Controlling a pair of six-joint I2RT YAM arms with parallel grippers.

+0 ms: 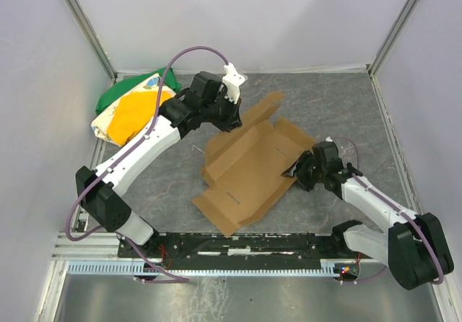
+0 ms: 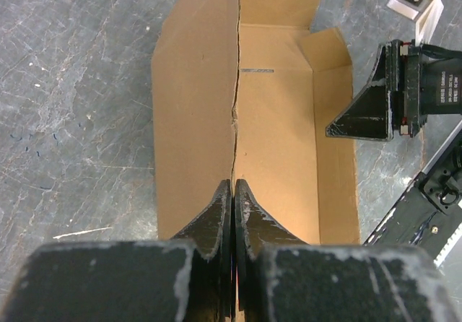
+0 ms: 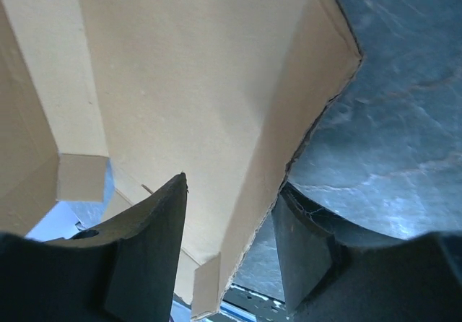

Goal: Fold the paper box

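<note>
The paper box (image 1: pixel 245 167) is brown corrugated cardboard, partly opened out on the grey table, with walls and flaps raised. My left gripper (image 1: pixel 232 123) is at its far left side, shut on the top edge of an upright wall; the left wrist view shows that wall edge-on, running away from the gripper (image 2: pixel 233 183). At the box's right edge my right gripper (image 1: pixel 294 170) stands open. In the right wrist view a raised flap (image 3: pixel 180 69) has its torn-looking edge between that gripper's (image 3: pixel 232 188) spread fingers, right up against the right finger's tip, with a gap to the left finger.
A green, yellow and white cloth bundle (image 1: pixel 130 109) lies at the far left, close to the left arm. White walls close in the table on three sides. A metal rail (image 1: pixel 238 246) with the arm bases runs along the near edge.
</note>
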